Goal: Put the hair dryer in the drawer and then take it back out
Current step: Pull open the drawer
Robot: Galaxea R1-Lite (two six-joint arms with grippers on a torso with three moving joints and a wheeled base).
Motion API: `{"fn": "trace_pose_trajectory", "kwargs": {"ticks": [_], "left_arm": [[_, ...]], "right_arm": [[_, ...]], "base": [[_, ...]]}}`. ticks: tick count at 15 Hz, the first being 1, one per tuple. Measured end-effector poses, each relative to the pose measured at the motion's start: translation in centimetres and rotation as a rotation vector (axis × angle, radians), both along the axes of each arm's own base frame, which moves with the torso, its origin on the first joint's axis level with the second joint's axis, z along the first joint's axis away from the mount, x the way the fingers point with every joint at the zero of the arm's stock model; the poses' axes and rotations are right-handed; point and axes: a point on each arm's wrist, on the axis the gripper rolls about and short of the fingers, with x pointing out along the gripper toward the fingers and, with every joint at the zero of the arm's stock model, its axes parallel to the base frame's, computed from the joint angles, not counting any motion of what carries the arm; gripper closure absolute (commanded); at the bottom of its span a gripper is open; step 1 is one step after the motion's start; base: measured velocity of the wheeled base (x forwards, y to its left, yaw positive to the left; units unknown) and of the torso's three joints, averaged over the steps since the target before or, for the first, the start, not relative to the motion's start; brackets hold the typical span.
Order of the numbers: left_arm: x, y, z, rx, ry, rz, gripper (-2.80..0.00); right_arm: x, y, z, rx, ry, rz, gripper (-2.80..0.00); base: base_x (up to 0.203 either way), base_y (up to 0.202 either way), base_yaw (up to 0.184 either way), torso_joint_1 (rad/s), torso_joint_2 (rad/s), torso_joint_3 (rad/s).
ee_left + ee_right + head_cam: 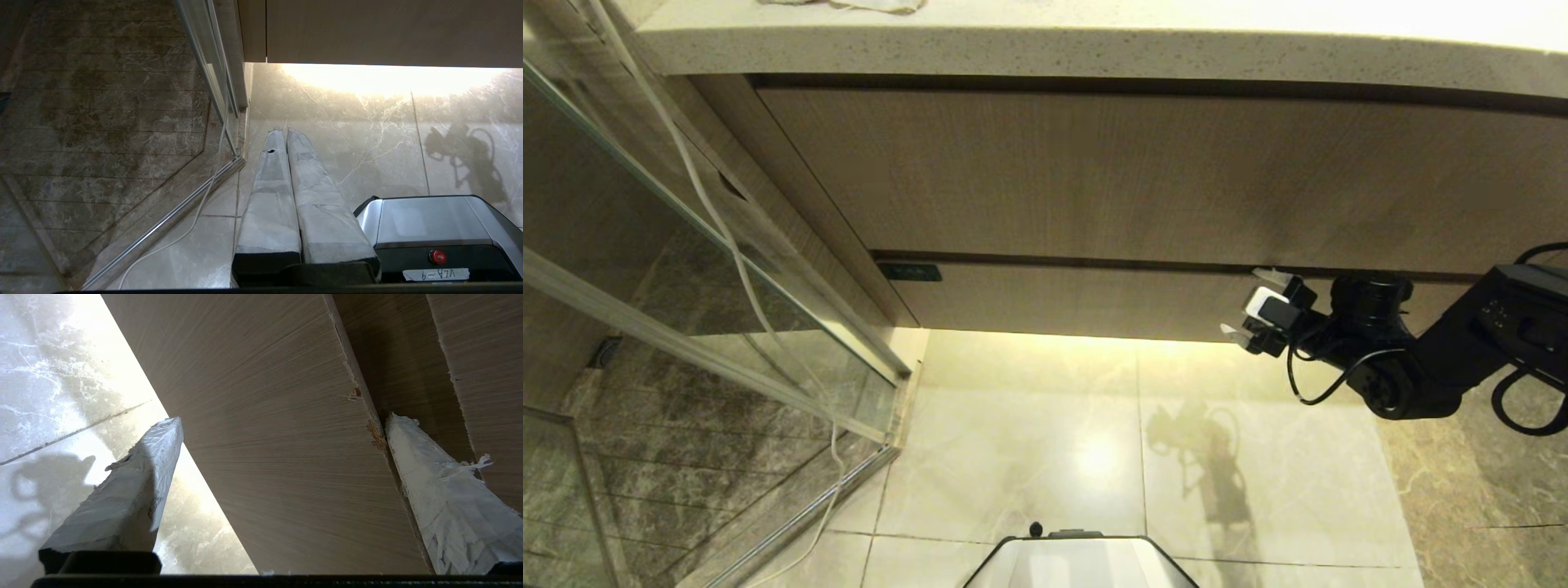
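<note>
In the head view the right gripper (1252, 309) stands at the narrow wood-grain front of the drawer (1078, 300), the lower strip of the vanity under the taller panel (1094, 175); its jaws are spread wide, one fingertip at the dark seam along the drawer's top edge and the other near its bottom edge, above the lit floor (1045, 425). The drawer looks closed, and since it has no handle, straddling its front is probably how the robot means to pull it out. The stone surface (1094, 45) caps the vanity, with something pale at its far edge that cannot be made out; the hair dryer is not visible in any view. In the left wrist view the left gripper (288, 134) hangs parked over the floor tiles beside the robot's base (429, 220), its jaws pressed together and empty, with a glass partition (212, 73) off to one side. In the right wrist view the two taped fingers (135, 486) bracket the drawer front, one finger against the seam, nothing between them but wood.
</note>
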Motion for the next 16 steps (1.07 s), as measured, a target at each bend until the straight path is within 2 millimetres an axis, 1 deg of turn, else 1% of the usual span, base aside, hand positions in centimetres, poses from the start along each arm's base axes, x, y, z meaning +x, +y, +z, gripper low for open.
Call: {"fn": "trace_pose_trajectory", "kwargs": {"ticks": [3, 6, 8, 10, 12, 14, 16], "left_arm": [[0.0, 0.0, 0.0, 0.000, 0.000, 0.000, 0.00], [0.0, 0.0, 0.0, 0.000, 0.000, -0.001, 0.00], [0.0, 0.0, 0.0, 0.000, 0.000, 0.000, 0.00], [0.0, 0.0, 0.0, 0.000, -0.001, 0.000, 0.00], [0.0, 0.0, 0.0, 0.000, 0.000, -0.001, 0.00], [0.0, 0.0, 0.0, 0.000, 0.000, 0.001, 0.00], [0.0, 0.0, 0.0, 0.000, 0.000, 0.000, 0.00]], "right_arm": [[-0.4, -0.1, -0.3, -0.003, 0.062, -0.012, -2.80], [-1.1, -0.3, -1.1, -0.006, 0.183, -0.043, -2.80], [-1.1, -0.3, -0.8, -0.006, 0.170, -0.043, -2.80], [-1.3, -0.2, -0.8, -0.006, 0.182, -0.039, -2.80], [-1.4, -0.5, -0.4, -0.006, 0.167, -0.044, -2.80], [-1.7, -0.2, 0.0, -0.006, 0.156, -0.025, -2.80], [-1.8, -0.5, 0.4, -0.006, 0.144, -0.029, -2.80]], "base": [[0.000, 0.000, 0.000, 0.000, 0.00, 0.000], [0.000, 0.000, 0.000, 0.000, 0.00, 0.000], [0.000, 0.000, 0.000, 0.000, 0.00, 0.000], [0.000, 0.000, 0.000, 0.000, 0.00, 0.000], [0.000, 0.000, 0.000, 0.000, 0.00, 0.000], [0.000, 0.000, 0.000, 0.000, 0.00, 0.000], [0.000, 0.000, 0.000, 0.000, 0.00, 0.000]]}}
